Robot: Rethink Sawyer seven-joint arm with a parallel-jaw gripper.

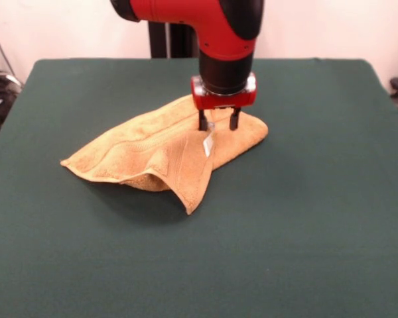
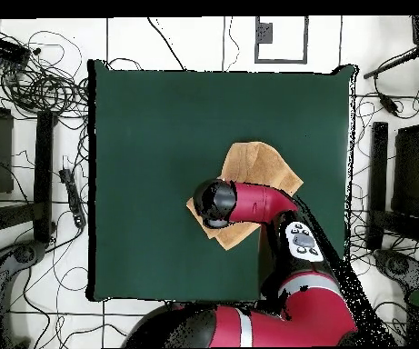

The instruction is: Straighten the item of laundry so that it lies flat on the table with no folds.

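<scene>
Bench and room. I see a dark green, felt-like bench [image 1: 305, 218] filling most of the front view, with a pale wall behind it. From overhead, the floor around the bench is light and strewn with black cables [image 2: 40, 82], with dark stands on both sides.

Towel. The golden-tan towel [image 1: 152, 149] lies a little past the bench's middle in the front view. It is not flat: one layer is folded over another, and a pointed corner juts toward the camera. A small white tag [image 1: 208, 146] shows on the upper layer.

Claw. The claw [image 1: 218, 120] hangs from the red and black arm [image 1: 212, 26] directly over the towel's far end. Its two dark fingers [image 1: 203, 120] stand apart with a gap between them, their tips at the cloth; I cannot tell whether they pinch any of it.

Differences between views. Only the front view shows the claw and tag. Overhead, the arm hides the claw and part of the towel, but most of the bench outline and surrounding floor appear.
</scene>
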